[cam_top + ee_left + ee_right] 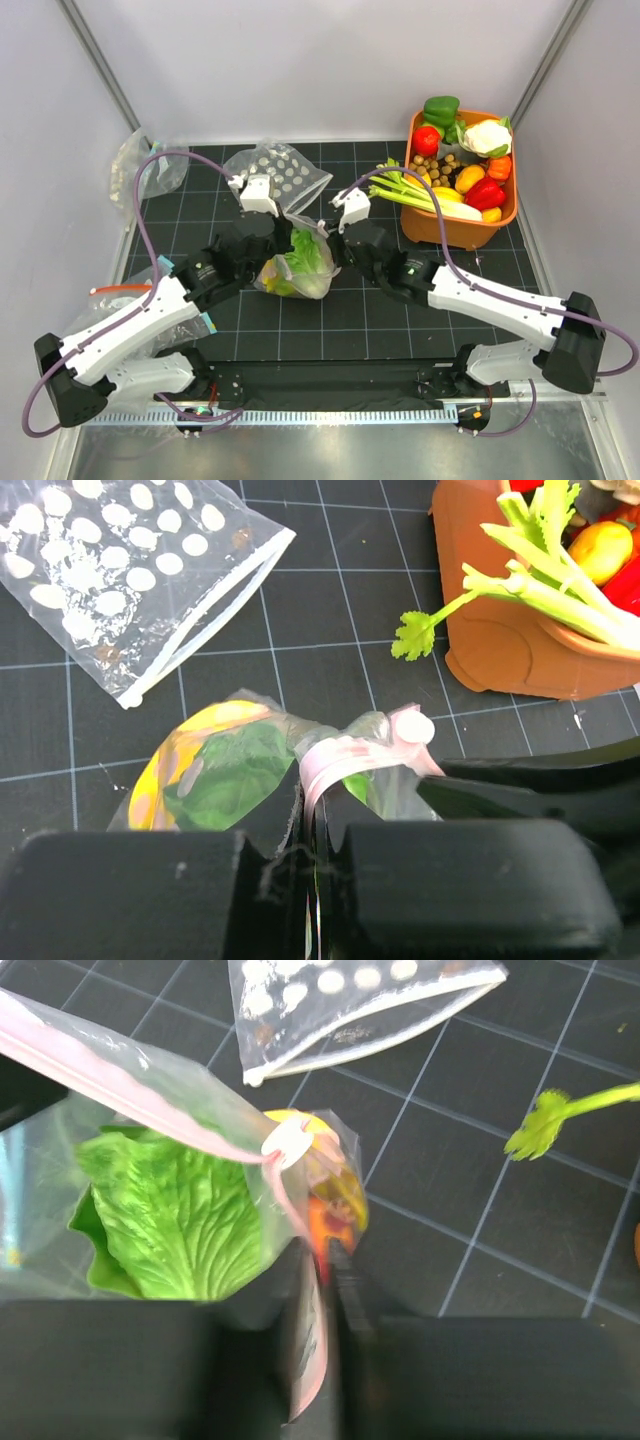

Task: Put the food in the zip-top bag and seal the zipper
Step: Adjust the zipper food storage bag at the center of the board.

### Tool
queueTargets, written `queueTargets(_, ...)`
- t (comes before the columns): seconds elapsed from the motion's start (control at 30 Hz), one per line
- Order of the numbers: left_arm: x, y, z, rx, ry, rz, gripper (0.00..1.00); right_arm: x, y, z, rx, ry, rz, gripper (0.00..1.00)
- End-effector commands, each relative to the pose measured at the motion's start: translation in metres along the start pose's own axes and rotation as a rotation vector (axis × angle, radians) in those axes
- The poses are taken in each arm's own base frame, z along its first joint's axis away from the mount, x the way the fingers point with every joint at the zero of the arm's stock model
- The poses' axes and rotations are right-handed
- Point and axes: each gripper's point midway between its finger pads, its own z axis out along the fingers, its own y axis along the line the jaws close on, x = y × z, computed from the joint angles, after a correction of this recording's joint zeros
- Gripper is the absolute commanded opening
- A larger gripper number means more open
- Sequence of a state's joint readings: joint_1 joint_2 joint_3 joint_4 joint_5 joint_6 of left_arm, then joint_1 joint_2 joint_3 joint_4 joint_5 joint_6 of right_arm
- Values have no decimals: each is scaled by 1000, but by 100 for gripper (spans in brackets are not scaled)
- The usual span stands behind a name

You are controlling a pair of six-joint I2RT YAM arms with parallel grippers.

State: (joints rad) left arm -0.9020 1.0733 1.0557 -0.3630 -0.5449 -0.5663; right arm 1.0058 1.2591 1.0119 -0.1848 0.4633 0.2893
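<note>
Two grippers meet at the zip-top bag [295, 268], which rests about the middle of the table [380, 330], well apart from the orange tub [440, 228] at the far right corner. Lettuce [170, 1210] and banana [185, 745] show through the film, so we judge sealing to be the step in hand. To do it well, we would hold one end of the zipper [120, 1085] firm. We would then run the other pinch along the strip, keeping it taut and flat so both tracks press together. The left gripper [312, 825] is clenched on the pink strip where it bunches at its fingertips. The right gripper [325, 1260] has the strip's other end hanging between its jaws, which stand near together. Whether they truly pinch it we cannot tell.
</note>
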Motion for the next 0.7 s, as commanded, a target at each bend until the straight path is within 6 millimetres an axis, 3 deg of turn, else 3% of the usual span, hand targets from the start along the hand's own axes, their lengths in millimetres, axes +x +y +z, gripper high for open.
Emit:
queueTargets(0.0,-30,-1,-10,14,-99,-53,5,-14,5,-1,-7,-3,11,14)
queueTargets(0.07,-28,-2,-10,22,-93,-43,5,-19,5,-6,-13,-9,17,1)
queueTargets(0.23,-17,-33,-6,150,-21,25,8,-46,-13,-39,0,-115,85,1)
queueTargets(0.37,3,-63,0,218,43,94,9,-56,-34,-50,35,-167,146,1)
queueTargets(0.5,28,-98,6,301,99,151,13,-57,-49,-46,61,-175,191,1)
queueTargets(0.6,48,-120,7,387,153,173,27,-55,-49,-43,50,-171,203,1)
queueTargets(0.67,49,-127,5,428,167,181,45,-55,-51,-43,57,-178,207,1)
